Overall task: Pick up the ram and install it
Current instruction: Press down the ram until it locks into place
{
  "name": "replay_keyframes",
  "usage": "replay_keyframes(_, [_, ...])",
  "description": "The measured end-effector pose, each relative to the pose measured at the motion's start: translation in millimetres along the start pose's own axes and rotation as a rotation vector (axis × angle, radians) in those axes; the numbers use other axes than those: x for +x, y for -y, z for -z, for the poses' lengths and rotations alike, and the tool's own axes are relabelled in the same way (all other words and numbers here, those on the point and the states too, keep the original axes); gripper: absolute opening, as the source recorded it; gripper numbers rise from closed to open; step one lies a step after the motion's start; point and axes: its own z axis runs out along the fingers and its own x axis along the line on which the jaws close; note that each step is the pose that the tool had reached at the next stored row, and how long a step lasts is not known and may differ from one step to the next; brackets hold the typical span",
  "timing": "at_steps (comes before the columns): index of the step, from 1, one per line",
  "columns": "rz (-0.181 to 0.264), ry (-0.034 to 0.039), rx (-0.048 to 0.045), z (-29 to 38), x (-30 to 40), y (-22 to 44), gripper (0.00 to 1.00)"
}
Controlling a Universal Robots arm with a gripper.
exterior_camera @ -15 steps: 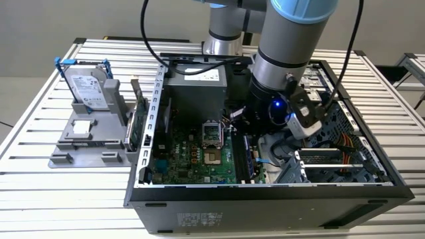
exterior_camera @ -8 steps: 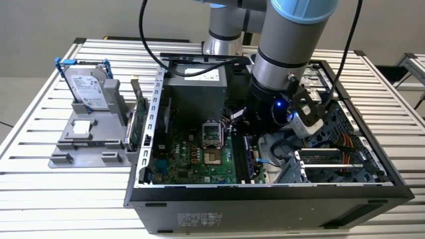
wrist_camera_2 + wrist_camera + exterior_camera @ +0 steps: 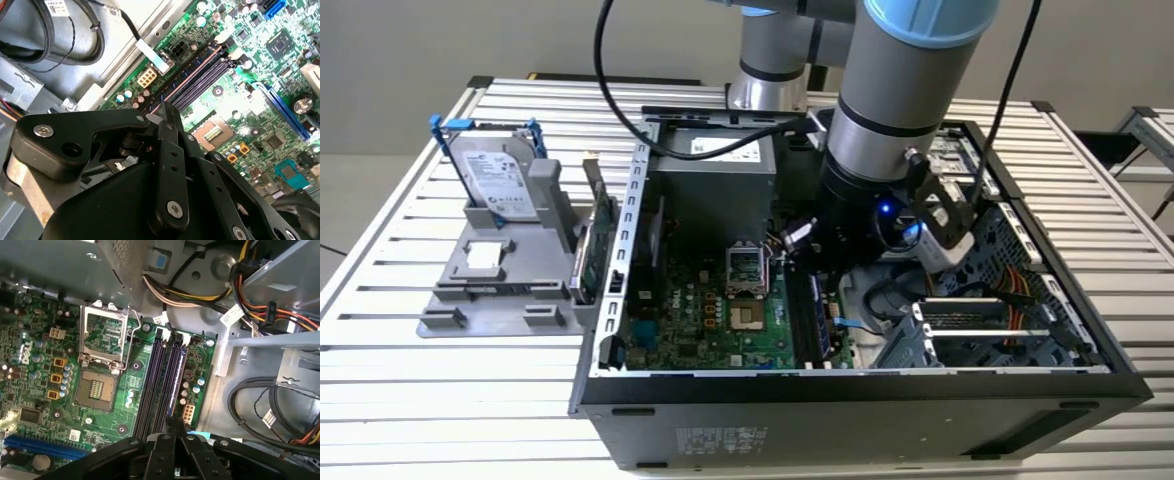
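we judge the task well along. the arm reaches down into the open computer case (image 3: 854, 395), and the end effector (image 3: 169, 427) hangs right over the memory slots (image 3: 159, 385) on the green motherboard (image 3: 707, 320). its fingers (image 3: 167, 120) are drawn close together, pinched narrow on the ram (image 3: 177, 372), a thin dark blue stick standing on edge in the slot nearest the board's edge, in line with the fingers. in the second wrist view the same stick (image 3: 187, 75) runs away from the fingertips along that slot. we cannot tell from these pictures whether it is fully pressed home or whether the white latches (image 3: 160, 332) at the slot's far end have closed on it; that seating looks like what is left. the neighbouring slots look empty.

around it, the open processor socket (image 3: 105, 337) lies just beside the slots, with a small connector (image 3: 189, 414) and capacitors on the other side. bundled power cables (image 3: 200, 292) in yellow, orange and black cross near the slots' far end, and black cables (image 3: 260, 405) curl beside the board's edge; both sit close to the work but we see none lying across the slots.

outside the case, on the slatted counter (image 3: 400, 380), a grey holder (image 3: 494, 290) carries a silver hard drive (image 3: 494, 175) with blue rails, and a green expansion card (image 3: 594, 245) stands beside the case wall, well apart from the arm.
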Motion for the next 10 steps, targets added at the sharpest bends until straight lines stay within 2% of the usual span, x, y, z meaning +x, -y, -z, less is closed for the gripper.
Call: replay_keyframes(10, [0.106, 0.0011, -0.0012, 0.0, 0.0, 0.0, 0.00])
